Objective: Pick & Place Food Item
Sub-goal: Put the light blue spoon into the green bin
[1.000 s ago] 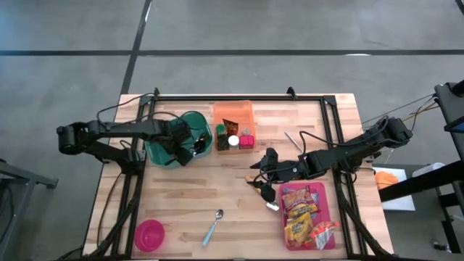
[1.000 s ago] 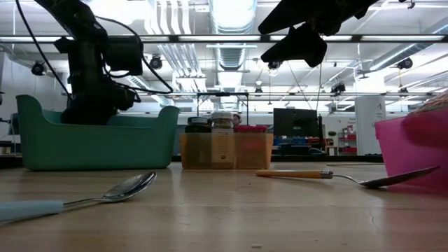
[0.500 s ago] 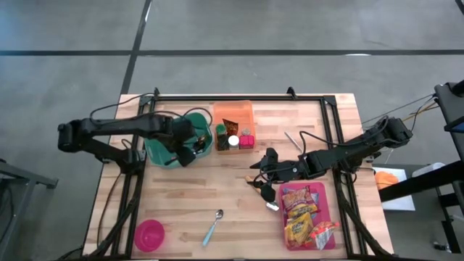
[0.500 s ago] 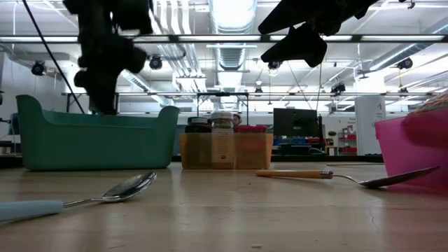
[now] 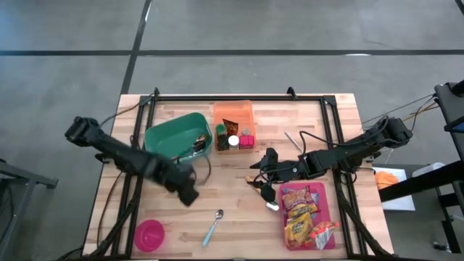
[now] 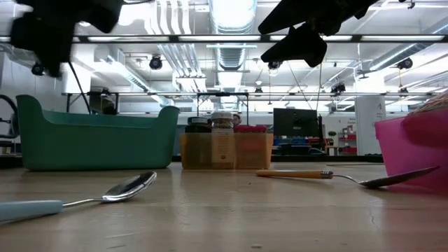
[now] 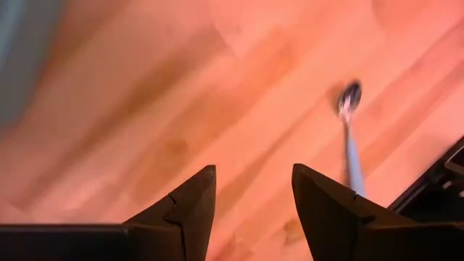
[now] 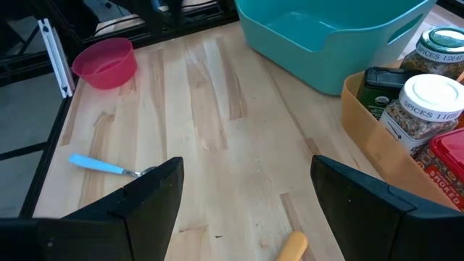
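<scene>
The left gripper, jaws parted and apparently empty, hangs over bare desk beside the green bin. The right gripper, spread wide, hovers mid-desk beside the pink tray of snack packets at the right edge.

The left arm has swung out of the green bin, where its gripper sat a second ago. The left gripper is now over bare table, nearer the front edge, between the bin and the blue-handled spoon. Its fingers are apart and hold nothing.
</scene>
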{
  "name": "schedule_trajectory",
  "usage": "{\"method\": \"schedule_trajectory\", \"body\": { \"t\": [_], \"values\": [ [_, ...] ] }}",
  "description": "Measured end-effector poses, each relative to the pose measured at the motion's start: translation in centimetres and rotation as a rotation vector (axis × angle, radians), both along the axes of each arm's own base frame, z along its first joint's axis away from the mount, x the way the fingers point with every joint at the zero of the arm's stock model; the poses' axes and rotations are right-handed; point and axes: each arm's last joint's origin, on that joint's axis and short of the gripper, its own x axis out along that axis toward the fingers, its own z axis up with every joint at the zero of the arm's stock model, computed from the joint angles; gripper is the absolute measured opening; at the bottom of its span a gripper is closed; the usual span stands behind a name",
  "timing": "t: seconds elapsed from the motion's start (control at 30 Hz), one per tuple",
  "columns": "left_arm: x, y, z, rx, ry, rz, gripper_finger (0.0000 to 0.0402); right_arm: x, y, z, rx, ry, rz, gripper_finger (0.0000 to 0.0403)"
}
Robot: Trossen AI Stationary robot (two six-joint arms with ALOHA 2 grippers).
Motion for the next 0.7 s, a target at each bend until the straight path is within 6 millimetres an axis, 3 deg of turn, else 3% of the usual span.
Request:
{"method": "schedule_trajectory", "body": {
  "t": [0.23,0.7],
  "values": [
    [0.9,-6.5,-2.8,0.027,0.079,-0.008,0.0183,0.0,0.0,0.0,0.000,0.000,0.000,0.0299],
    [8.2,-14.1,-5.6,-0.002,0.117,-0.025,0.0183,0.0,0.0,0.0,0.000,0.000,0.000,0.0299]
  ]
}}
